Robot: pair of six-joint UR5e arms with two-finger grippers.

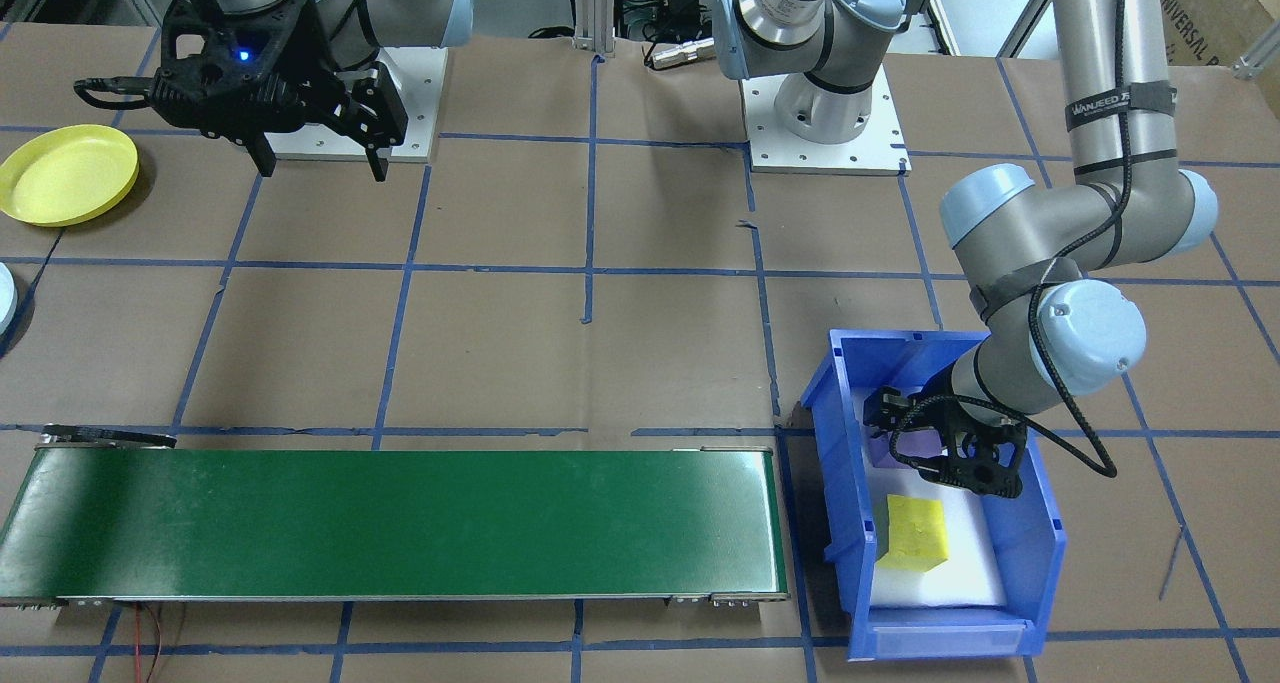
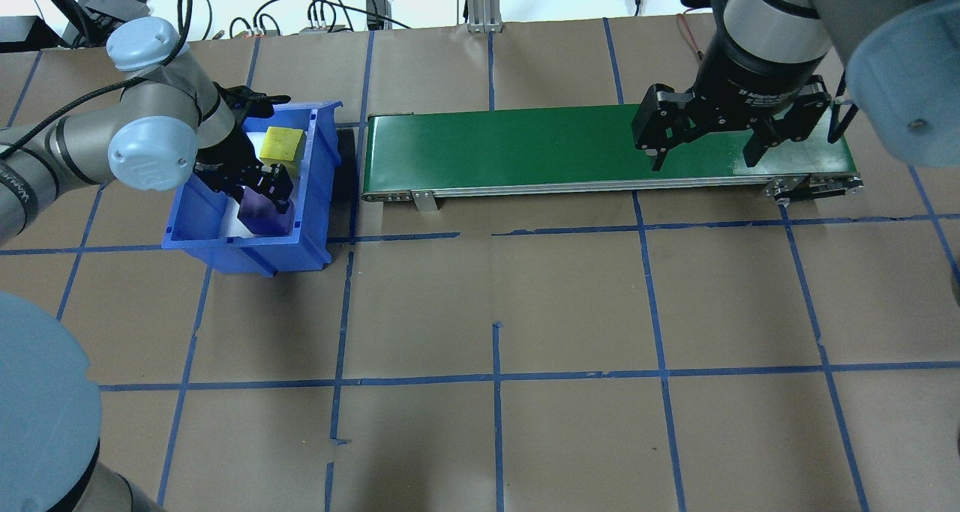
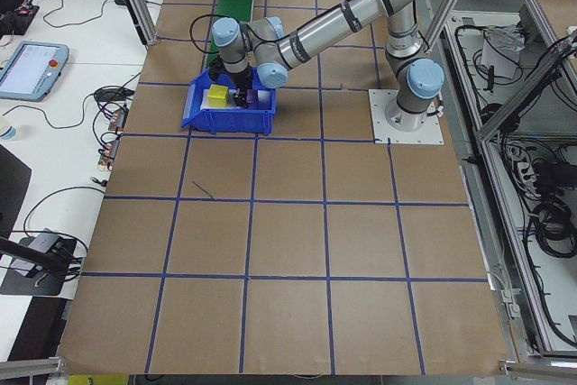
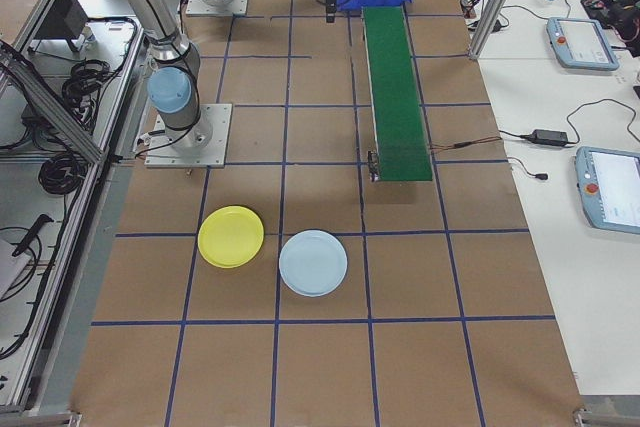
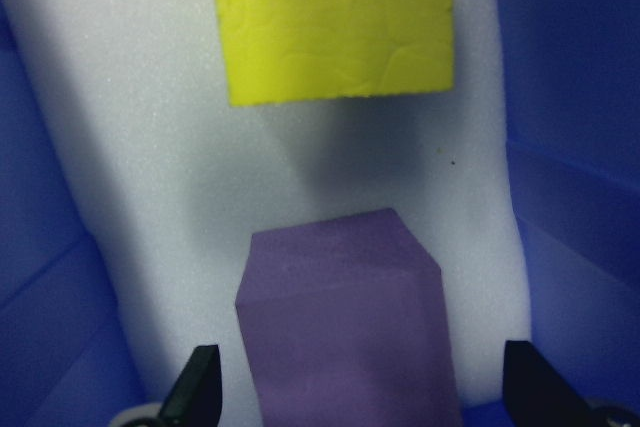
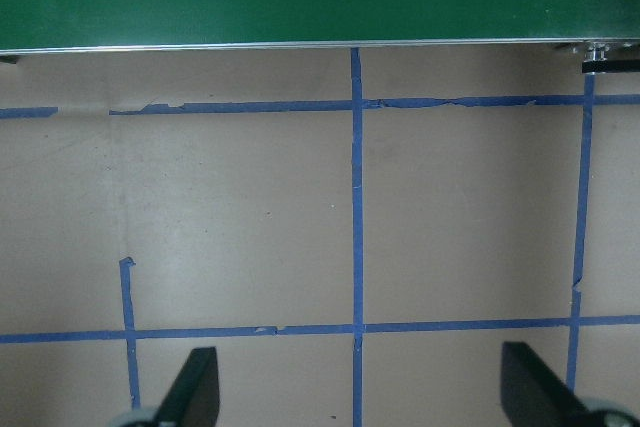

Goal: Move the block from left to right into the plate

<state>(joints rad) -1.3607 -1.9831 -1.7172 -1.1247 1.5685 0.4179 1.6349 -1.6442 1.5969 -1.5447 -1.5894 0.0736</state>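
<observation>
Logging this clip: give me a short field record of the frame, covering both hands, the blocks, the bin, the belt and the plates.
left hand: open, lowered into the blue bin, fingers either side of the purple block, not closed on it
right hand: open, empty, hovering above the table out from the middle of the green belt's long side
yellow block: in the bin on white foam, apart from the purple one
belt load: nothing on it
yellow plate: empty, beside the light blue plate, also empty

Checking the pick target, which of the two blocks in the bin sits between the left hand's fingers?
The purple block, between the open left hand fingers; the yellow block lies beyond.
</observation>
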